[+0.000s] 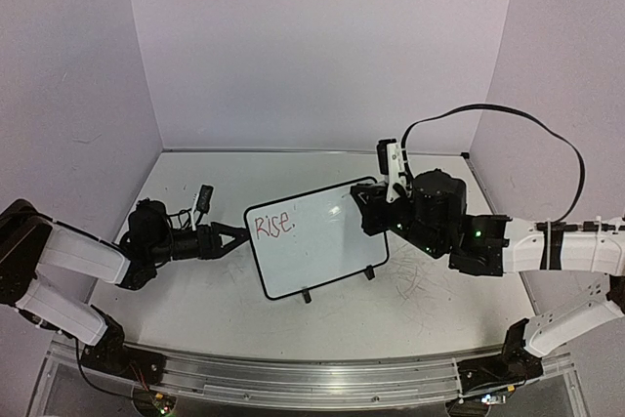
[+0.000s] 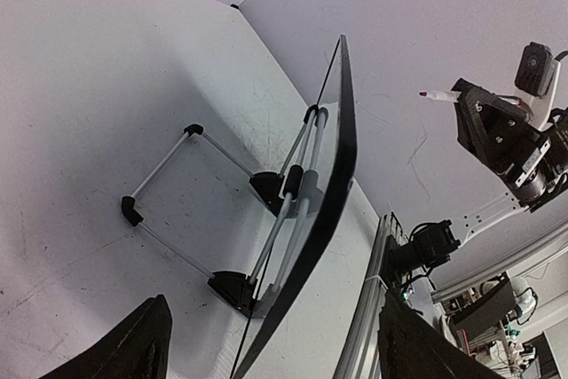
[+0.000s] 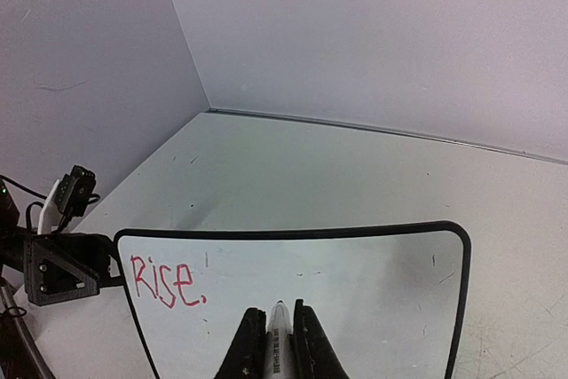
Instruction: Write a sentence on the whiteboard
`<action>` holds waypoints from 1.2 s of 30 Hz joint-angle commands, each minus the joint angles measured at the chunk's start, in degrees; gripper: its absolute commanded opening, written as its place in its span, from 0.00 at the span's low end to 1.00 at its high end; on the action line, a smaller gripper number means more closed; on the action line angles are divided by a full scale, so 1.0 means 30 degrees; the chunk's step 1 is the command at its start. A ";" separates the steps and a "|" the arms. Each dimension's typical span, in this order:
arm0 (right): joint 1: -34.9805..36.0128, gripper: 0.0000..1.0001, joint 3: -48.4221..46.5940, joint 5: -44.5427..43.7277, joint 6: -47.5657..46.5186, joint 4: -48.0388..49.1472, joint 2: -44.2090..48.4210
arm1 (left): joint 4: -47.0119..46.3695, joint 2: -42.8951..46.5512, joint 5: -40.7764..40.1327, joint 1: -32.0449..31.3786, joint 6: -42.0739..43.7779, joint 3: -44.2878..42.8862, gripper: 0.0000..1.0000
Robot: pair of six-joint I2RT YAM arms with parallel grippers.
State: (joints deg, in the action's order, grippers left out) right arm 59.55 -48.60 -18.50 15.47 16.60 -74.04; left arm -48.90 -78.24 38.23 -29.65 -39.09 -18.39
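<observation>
The big white table [image 1: 195, 310] is scuffed and has pale walls around it. The whiteboard [image 1: 322, 241] stands in the middle of the table, between the two arms. It leans back a bit on its two little black feet [image 1: 306, 295]. From the left wrist view you see the board from its edge, and a thin wire stand [image 2: 177, 184] props it up from behind. The left gripper [image 1: 242, 238] is at the left edge of the board. Its fingers [image 2: 142, 343] are spread wide, one on each side of that edge, and they grasp nothing. The right gripper [image 3: 278, 310] is at the right side of the board, in front of its white face. Its fingers are squeezed tight on a white marker [image 3: 280, 339]. The marker points at the board, but its red tip [image 2: 428, 94] is a little way off it. The sentence [image 1: 274, 226] is just one red word, "Rise.", with a dot after it. It sits near the top left corner of the board.
</observation>
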 commanded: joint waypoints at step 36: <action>-0.1732 0.00 -0.2037 0.6514 -0.4978 0.1842 -0.3873 | -0.1804 -0.1765 -0.0409 -0.0662 0.0952 -0.1467 0.53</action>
State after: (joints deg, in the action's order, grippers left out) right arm 54.61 -52.02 -1.45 2.35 19.60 -83.47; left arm -50.14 -82.87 36.32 -31.46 -37.47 -20.58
